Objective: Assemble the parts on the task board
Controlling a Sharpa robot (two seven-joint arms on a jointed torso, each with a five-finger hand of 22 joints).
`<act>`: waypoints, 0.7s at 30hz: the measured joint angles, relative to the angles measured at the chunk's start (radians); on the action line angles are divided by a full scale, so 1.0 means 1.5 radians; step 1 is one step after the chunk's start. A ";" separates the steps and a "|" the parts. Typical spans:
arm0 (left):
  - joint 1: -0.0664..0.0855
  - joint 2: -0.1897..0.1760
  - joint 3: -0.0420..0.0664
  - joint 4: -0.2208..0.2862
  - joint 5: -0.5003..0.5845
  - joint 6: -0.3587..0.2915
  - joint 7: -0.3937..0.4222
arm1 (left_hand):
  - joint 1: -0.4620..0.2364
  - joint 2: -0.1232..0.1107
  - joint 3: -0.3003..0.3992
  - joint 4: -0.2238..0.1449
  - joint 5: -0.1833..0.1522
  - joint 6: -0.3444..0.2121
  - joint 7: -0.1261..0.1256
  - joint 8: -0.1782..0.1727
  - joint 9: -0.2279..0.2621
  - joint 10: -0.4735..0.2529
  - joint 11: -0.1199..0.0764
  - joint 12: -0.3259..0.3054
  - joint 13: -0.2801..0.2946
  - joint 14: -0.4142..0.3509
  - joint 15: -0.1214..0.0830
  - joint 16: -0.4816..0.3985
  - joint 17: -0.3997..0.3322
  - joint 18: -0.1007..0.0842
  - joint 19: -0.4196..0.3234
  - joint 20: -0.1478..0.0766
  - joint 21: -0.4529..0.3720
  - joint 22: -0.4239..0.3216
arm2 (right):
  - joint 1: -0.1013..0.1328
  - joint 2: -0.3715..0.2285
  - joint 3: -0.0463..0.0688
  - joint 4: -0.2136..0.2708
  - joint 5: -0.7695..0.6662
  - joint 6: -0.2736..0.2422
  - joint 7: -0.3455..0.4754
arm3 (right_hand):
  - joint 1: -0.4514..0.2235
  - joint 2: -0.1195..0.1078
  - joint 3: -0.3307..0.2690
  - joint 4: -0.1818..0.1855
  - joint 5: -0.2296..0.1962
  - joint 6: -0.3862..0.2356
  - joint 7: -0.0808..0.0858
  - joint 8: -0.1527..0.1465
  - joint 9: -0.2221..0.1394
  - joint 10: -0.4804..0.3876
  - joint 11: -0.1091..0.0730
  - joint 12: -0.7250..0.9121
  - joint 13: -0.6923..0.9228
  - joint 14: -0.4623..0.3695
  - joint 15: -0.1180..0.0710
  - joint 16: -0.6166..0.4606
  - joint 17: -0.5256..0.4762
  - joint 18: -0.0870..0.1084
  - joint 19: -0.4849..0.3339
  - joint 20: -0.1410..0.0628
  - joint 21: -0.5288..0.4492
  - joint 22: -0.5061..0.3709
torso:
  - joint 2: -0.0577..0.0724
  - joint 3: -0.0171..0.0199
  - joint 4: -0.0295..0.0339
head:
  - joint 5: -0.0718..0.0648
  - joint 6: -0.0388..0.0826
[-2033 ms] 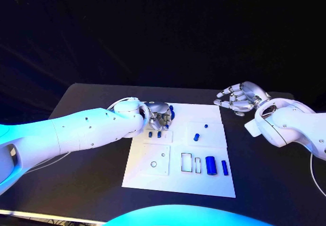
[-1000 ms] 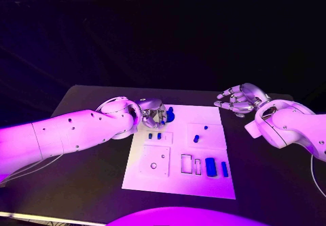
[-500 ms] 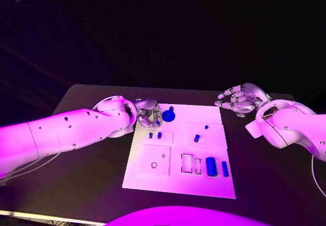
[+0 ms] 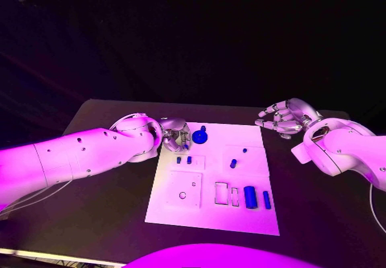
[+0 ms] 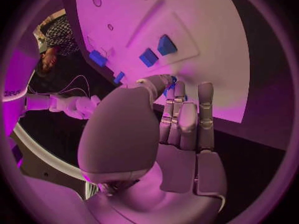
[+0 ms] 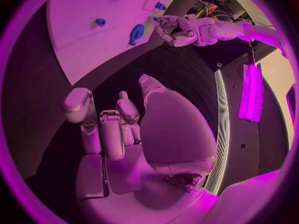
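Note:
The white task board (image 4: 241, 218) lies mid-table. A round blue part (image 4: 199, 135) lies near its far-left corner, also in the right wrist view (image 6: 136, 33). My left hand (image 4: 175, 139) hovers just left of that part, fingers together and thumb folded toward them (image 5: 181, 114). A speck of blue shows at the thumb tip; I cannot tell if it is held. Two small blue parts (image 4: 183, 160) stand in a sub-plate, also in the left wrist view (image 5: 157, 51). My right hand (image 4: 283, 120) hangs off the board's far-right corner, fingers apart and holding nothing (image 6: 118, 129).
A blue peg (image 4: 232, 163) and a smaller blue piece (image 4: 244, 151) stand on the board's right half. A blue cylinder (image 4: 249, 197) and a thin blue bar (image 4: 266, 200) lie near its front right, beside two rectangular slots (image 4: 220, 193). Black table (image 4: 96, 201) surrounds the board.
My left hand has drawn back to the left off the round blue part, which now lies uncovered on the board. The right hand has stayed put.

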 measured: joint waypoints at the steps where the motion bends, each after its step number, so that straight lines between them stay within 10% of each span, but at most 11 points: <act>1: 0.000 0.000 0.000 0.000 0.000 0.001 0.000 | 0.000 0.000 0.000 0.000 0.000 0.000 0.000 0.000 0.000 0.000 0.000 0.000 0.000 0.000 0.000 0.000 0.000 0.000 0.000 0.000 0.000 0.000 | 0.000 0.000 0.000 0.000 0.000 0.000 0.000 | 0.000 0.000 0.000 0.000 0.000 0.000 0.000 0.000 0.000 0.000 0.000 0.000 0.000 0.000 0.000 0.000 0.000 0.000 0.000 0.000 0.000 0.000 | 0.000 0.0001 -0.0001 | 0.000 0.000; 21: 0.000 0.005 0.000 -0.005 0.001 0.010 0.000 | -0.003 0.002 0.001 -0.001 0.000 0.005 0.000 -0.004 -0.001 0.000 0.000 0.000 0.000 0.000 0.000 0.000 -0.003 0.000 0.000 0.000 0.000 -0.001 | 0.000 0.000 0.000 0.001 0.000 0.000 0.000 | 0.000 0.000 0.000 0.000 0.000 0.000 0.000 0.000 0.000 0.000 0.000 0.000 0.000 0.000 0.000 0.000 0.000 0.000 0.000 0.000 0.000 0.000 | 0.000 0.0001 -0.0002 | 0.000 -0.001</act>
